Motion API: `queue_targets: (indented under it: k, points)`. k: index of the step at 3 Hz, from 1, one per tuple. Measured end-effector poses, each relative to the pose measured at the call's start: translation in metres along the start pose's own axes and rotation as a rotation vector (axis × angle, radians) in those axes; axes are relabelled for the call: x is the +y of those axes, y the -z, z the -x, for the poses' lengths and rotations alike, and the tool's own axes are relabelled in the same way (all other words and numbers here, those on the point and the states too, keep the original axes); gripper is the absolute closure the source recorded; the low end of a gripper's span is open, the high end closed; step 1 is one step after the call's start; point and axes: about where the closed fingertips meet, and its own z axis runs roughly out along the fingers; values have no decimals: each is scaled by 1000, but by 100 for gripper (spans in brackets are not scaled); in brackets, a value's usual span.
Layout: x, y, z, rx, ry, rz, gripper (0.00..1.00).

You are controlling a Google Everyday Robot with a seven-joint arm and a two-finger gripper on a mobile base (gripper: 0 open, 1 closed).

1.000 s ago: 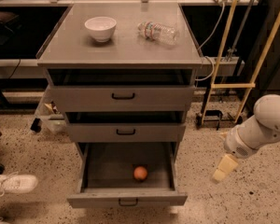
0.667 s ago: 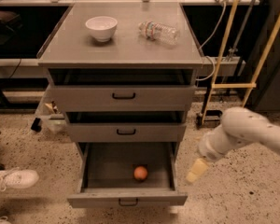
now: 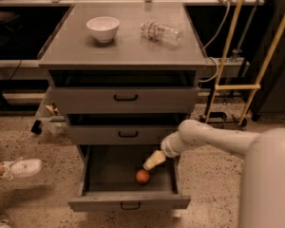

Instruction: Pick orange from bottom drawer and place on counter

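Pincer (image 3: pixel 154 160) is hanging at the end of my white arm (image 3: pixel 209 136), dipping inside the open bottom drawer (image 3: pixel 104 177) near its right wall; whether it is spread or pressed together I cannot tell, though it is plainly pinching nothing. It is tilting down and to the left, pointing at the orange (image 3: pixel 142 176); the orange is lying on the drawer floor, right of centre, just below and beside the pincer tip, and I cannot tell whether the two are touching. Above, the middle drawer (image 3: pixel 128 133) and the top drawer (image 3: pixel 126 98) are showing their grey fronts and black handles; the grey tabletop (image 3: pixel 118 53) is carrying a white bowl (image 3: pixel 103 28) on the left and a clear plastic bottle (image 3: pixel 161 32) lying on its side to the right.

I am judging that I am in the approach step, closing on the fruit; nothing is being lifted yet. Next I am needing to bring the pincer squarely over the orange, lower around it and close gently, since a round fruit is likely to roll if nudged; then I am lifting clear of the drawers above and heading for bare tabletop in front of the bowl and bottle.
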Motion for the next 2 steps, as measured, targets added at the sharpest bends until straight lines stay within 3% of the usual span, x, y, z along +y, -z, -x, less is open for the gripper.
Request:
queue_targets:
  k: [1,2]
  points:
    - [-51,-36,51,-150,-150,-109,0]
    - [-52,-37,54,-171,-162,-125,0]
